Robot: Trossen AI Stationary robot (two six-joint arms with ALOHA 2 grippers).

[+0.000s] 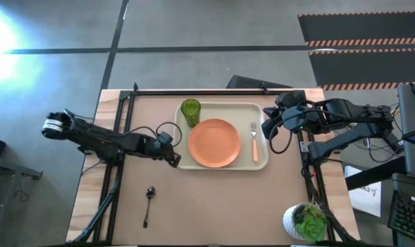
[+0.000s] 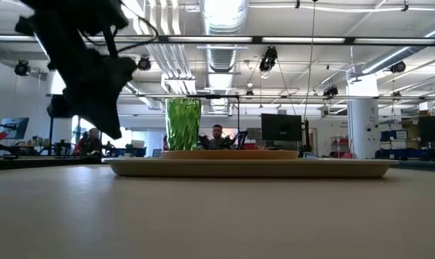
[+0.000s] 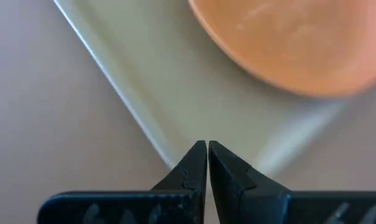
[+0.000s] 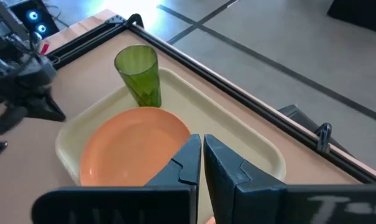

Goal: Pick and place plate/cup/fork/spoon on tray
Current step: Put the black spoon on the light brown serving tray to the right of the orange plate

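Observation:
The cream tray (image 1: 183, 161) lies at the table's middle. On it rest the orange plate (image 1: 214, 143), the green cup (image 1: 190, 112) standing upright at its far left corner, and the orange-handled fork (image 1: 254, 143) along its right side. The dark spoon (image 1: 149, 202) lies on the table, near and left of the tray. My left gripper (image 1: 174, 160) is shut and empty. It hangs above the tray's near left corner (image 3: 169, 155), clear of the table in the low view (image 2: 115, 131). My right gripper (image 4: 201, 140) is shut and empty, raised by the tray's far right corner (image 1: 267, 127).
A white pot with a green plant (image 1: 305, 223) stands at the table's near right corner. Black frame rails run along the table's left, right and far sides (image 1: 214, 90). Bare tabletop lies between the tray and the near edge.

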